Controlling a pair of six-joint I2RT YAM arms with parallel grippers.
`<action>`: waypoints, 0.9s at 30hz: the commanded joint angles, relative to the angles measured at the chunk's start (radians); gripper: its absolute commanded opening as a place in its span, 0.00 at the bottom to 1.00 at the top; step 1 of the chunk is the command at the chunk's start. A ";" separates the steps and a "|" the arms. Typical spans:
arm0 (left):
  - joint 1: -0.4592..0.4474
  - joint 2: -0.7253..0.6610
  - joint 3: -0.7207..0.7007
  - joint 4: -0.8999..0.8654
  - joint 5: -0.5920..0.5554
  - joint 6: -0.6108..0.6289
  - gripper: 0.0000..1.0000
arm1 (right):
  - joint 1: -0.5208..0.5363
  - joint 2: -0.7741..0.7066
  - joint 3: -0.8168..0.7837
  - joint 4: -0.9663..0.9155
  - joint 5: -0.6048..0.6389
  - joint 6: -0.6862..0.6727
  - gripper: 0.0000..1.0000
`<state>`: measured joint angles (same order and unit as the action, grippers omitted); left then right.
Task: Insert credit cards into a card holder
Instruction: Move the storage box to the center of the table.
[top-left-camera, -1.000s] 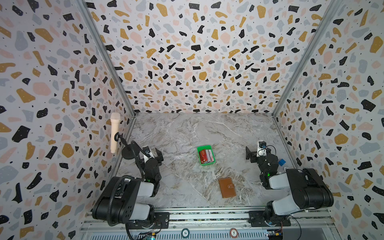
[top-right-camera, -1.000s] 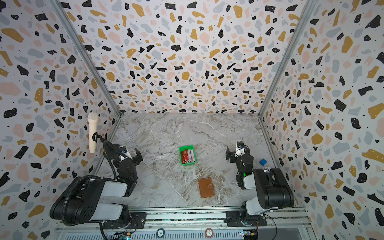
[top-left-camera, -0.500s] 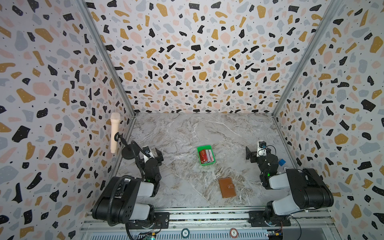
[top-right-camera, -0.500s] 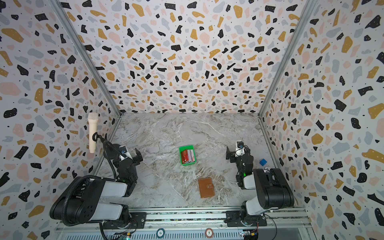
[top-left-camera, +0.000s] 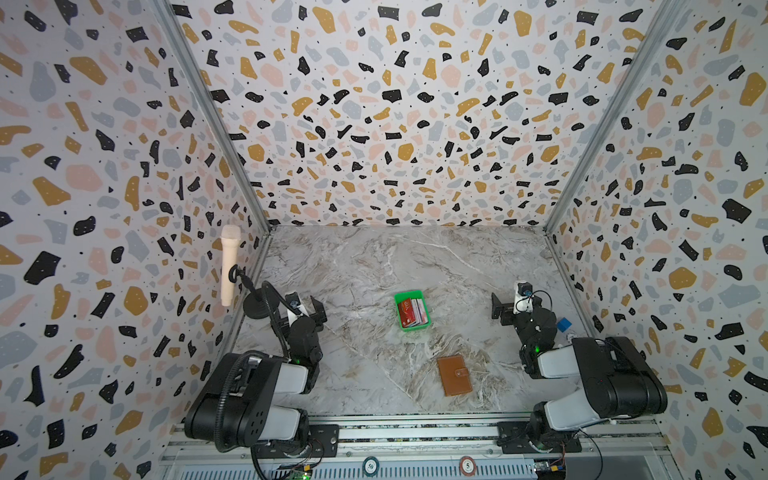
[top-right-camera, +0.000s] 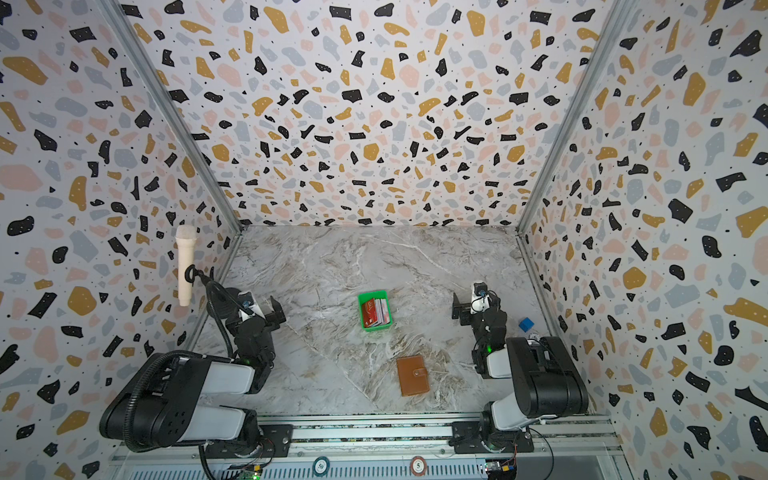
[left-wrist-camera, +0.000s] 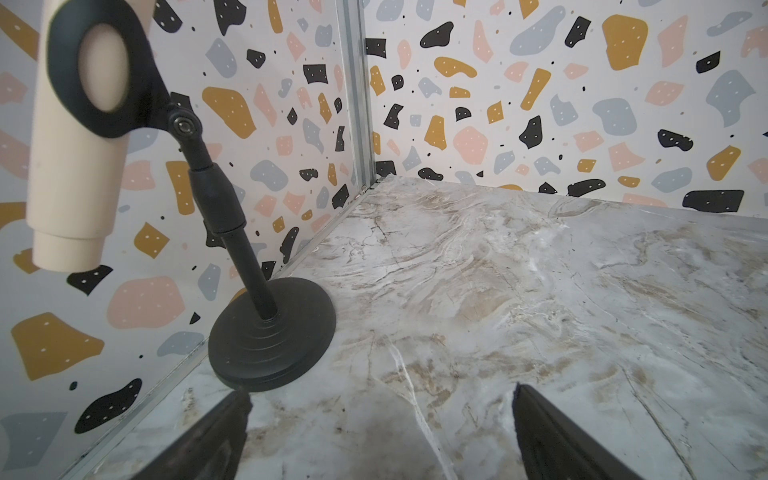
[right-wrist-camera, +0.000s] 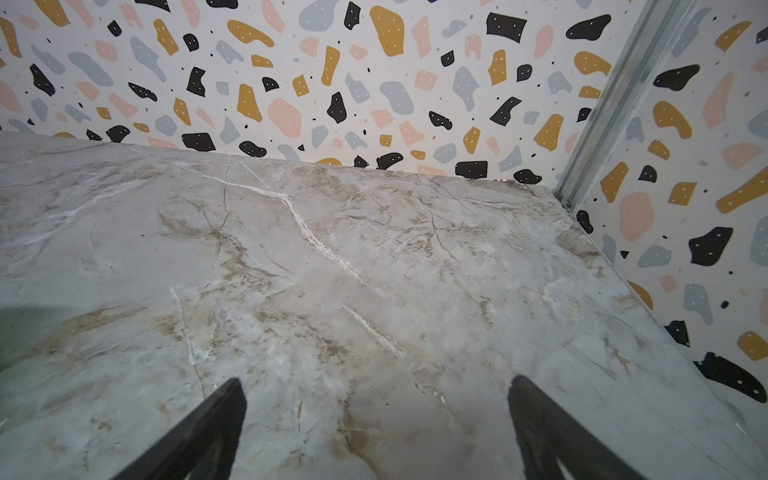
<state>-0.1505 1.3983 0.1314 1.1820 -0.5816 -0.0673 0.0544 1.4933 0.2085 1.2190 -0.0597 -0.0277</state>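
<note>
The credit cards stand stacked on edge in a small green tray near the middle of the marble table. The card holder, a tan-brown leather wallet snapped shut, lies flat nearer the front, in both top views. My left gripper rests open at the left side, far from both. My right gripper rests open at the right side. Only bare marble shows between each pair of fingers. Neither wrist view shows cards or holder.
A cream microphone on a black round-based stand is close beside my left gripper at the left wall. A small blue cube lies by the right wall. Patterned walls enclose the table on three sides.
</note>
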 joint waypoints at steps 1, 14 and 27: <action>0.006 -0.008 0.015 0.039 0.003 -0.005 1.00 | 0.002 -0.003 0.012 -0.003 0.004 0.009 0.99; 0.004 -0.190 0.119 -0.276 -0.031 -0.017 1.00 | 0.027 -0.114 0.215 -0.448 0.153 0.062 0.99; 0.004 -0.768 0.047 -0.551 -0.182 -0.976 1.00 | 0.044 -0.205 0.422 -0.952 0.206 0.661 0.99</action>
<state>-0.1513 0.6983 0.1989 0.7647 -0.7002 -0.6472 0.1822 1.3075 0.6029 0.4408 0.3519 0.4057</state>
